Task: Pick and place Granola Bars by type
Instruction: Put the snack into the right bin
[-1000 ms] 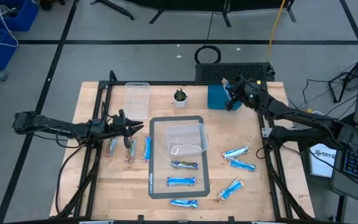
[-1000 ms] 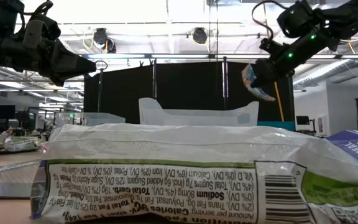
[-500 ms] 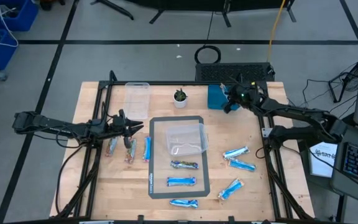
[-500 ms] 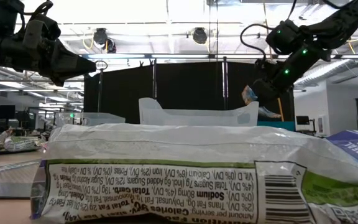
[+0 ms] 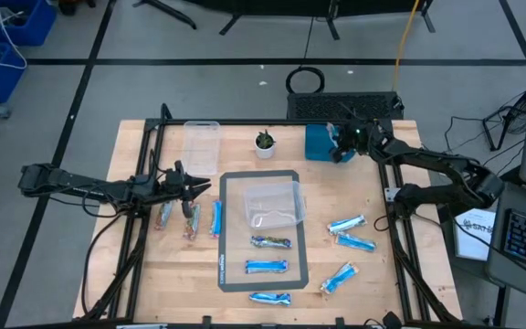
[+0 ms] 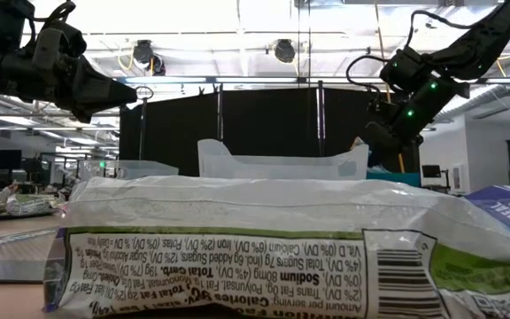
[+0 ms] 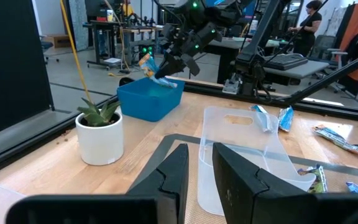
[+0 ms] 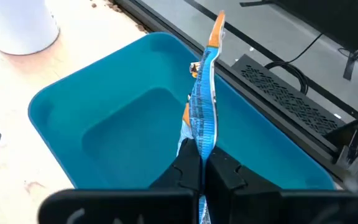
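My right gripper (image 5: 340, 150) is shut on a blue granola bar with an orange end (image 8: 202, 106), just above the hollow of the blue square bin (image 8: 123, 124); the left wrist view shows them at the bin's far rim (image 7: 160, 73). Other blue bars lie flat on the table: three near the left gripper (image 5: 190, 219), two on the grey mat (image 5: 268, 266), one below it (image 5: 270, 298) and three at the right (image 5: 347, 239). My left gripper (image 5: 206, 187) hovers open, a narrow gap between its fingers (image 7: 199, 168), left of the mat. My right gripper pinches the bar's near end (image 8: 197, 142) between its two fingers (image 8: 224, 169). It slants down from above over the bin. The bar sticks out past the fingertips, edge-on in the wrist view, orange end (image 8: 218, 25) farthest away. It is lifted clear, over the bin's inside.
A clear tub (image 5: 272, 206) stands on the mat and a second one (image 5: 202, 146) near the far left. A small white pot with a plant (image 5: 264, 143) stands left of the blue bin. In the low view a granola bar close to the camera fills the foreground.
My right gripper has moved down with the bar toward the blue bin, staying shut on it. In the low view the bar has sunk from well above the clear tub's rim to behind it. The left arm has kept still.
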Tool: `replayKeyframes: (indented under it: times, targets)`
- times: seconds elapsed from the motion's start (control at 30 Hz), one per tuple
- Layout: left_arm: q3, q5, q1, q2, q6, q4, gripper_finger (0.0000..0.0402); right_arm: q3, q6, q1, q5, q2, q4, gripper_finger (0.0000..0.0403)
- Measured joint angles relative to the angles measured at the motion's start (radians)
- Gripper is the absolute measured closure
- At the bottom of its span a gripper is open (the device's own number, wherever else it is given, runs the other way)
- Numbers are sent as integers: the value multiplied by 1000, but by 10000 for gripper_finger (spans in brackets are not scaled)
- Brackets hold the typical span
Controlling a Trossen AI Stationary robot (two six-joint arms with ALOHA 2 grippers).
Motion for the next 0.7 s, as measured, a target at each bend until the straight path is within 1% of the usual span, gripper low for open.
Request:
replayKeyframes:
  times: [0.27,0.7]
  targets:
    - [0,0,0,0,0,0,323,0,-6,2,1,0,1,402]
    - [0,0,0,0,0,0,323,0,15,2,3,0,10,366]
